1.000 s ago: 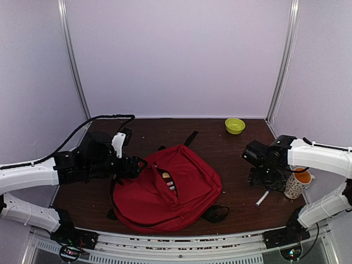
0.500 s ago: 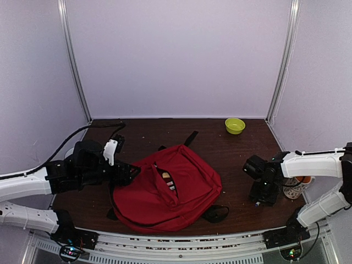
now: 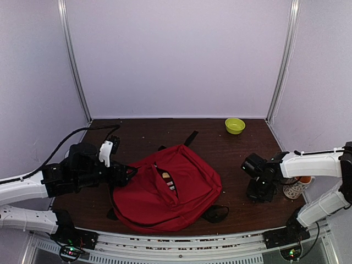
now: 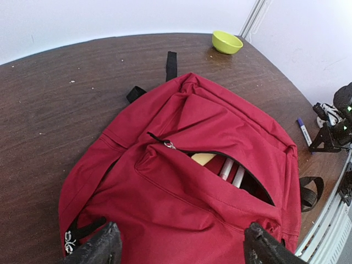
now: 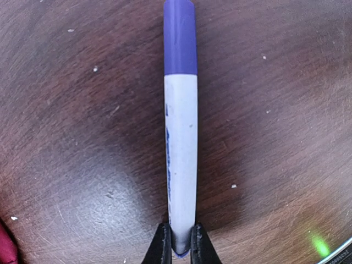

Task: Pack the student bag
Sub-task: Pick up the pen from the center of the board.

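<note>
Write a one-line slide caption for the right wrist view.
Right tool pinches the white end of a purple-capped marker lying on the brown table.

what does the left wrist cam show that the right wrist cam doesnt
Only the left wrist view: most of the student bag, its zip pocket open with a yellow item and white pens inside, the green bowl, and the open left gripper over the bag.
Only the right wrist view: a close-up of the right gripper shut on the white end of the marker.
Both: the purple-capped marker lying on the brown table.
</note>
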{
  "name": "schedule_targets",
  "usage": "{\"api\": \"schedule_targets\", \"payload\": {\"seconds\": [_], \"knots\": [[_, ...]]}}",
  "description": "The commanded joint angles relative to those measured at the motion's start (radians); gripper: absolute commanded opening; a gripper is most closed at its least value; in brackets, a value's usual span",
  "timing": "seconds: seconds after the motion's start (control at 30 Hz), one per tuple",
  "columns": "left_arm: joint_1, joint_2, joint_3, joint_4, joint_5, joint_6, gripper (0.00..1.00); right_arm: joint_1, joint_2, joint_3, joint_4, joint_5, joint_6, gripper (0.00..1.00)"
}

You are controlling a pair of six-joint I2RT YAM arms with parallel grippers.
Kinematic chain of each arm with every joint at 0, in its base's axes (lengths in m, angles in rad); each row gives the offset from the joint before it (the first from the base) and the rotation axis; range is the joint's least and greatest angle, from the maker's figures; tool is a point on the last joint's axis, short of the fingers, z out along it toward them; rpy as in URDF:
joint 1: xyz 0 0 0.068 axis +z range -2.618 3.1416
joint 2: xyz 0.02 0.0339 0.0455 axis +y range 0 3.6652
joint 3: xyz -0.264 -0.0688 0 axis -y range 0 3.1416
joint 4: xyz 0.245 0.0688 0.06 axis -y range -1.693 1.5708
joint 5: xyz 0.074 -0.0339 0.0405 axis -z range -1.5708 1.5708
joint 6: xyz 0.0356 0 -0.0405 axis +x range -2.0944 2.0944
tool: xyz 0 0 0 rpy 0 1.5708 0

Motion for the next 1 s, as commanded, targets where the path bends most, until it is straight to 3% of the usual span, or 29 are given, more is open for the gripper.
{"api": "schedule_targets", "payload": {"seconds": [0.0, 0.43, 0.8, 0.97], "knots": [[0.008, -0.013, 0.01, 0.021, -0.011, 0.012, 0.78, 0.038, 0.002, 0.037, -0.018, 0.055, -0.067, 0.0], [0.012, -0.007, 0.035, 0.008, 0.104, 0.022, 0.78, 0.286, -0.007, 0.293, 0.002, 0.167, -0.33, 0.0], [0.037, 0.207, 0.247, 0.11, 0.709, 0.04, 0.71, 0.643, -0.001, 0.48, 0.069, 0.216, -0.727, 0.0], [0.037, 0.262, 0.292, 0.161, 0.834, 0.023, 0.7, 0.712, -0.005, 0.499, 0.117, 0.233, -0.785, 0.0]]}}
